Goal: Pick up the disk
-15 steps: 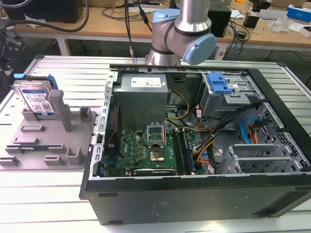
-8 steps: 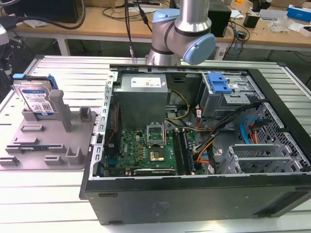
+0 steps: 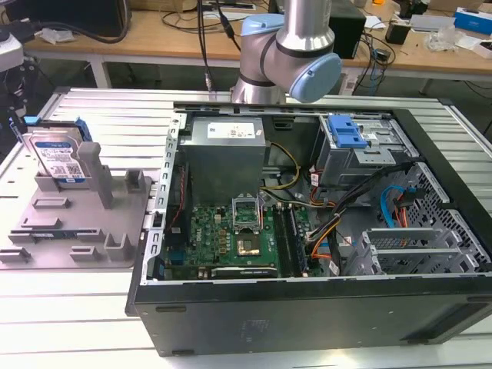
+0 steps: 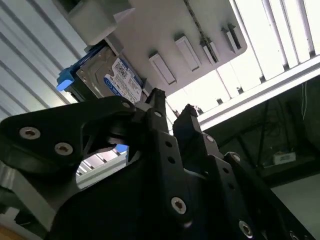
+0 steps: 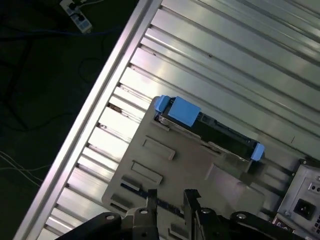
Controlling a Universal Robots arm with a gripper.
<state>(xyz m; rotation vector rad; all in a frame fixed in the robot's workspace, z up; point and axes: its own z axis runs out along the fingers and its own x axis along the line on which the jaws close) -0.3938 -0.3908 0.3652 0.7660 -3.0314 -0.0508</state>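
At the exterior view's left the disk (image 3: 58,157) is seen standing upright on edge, seated in a slot of the grey slotted holder (image 3: 77,223) on the ribbed metal table (image 3: 46,307). Its labelled face is turned toward the camera and blue rails are noted on its sides. The open black computer case (image 3: 307,323) lies just beside the holder toward the right, with a blue drive-bay bracket (image 3: 346,134) inside; the arm (image 3: 284,46) is seen behind the case.

In both wrist views the gripper (image 4: 172,107) (image 5: 171,200) is seen apart from the disk (image 4: 112,80) (image 5: 220,132), fingers parted by a narrow gap, nothing held.

Handling, as judged: stiff metal body, dense for its size, smooth faces likely slippery, shock-sensitive. The lower part is taken up by the slot, so the free upper part is probably best gripped, across the flat faces or on the blue rails, and lifted straight out.
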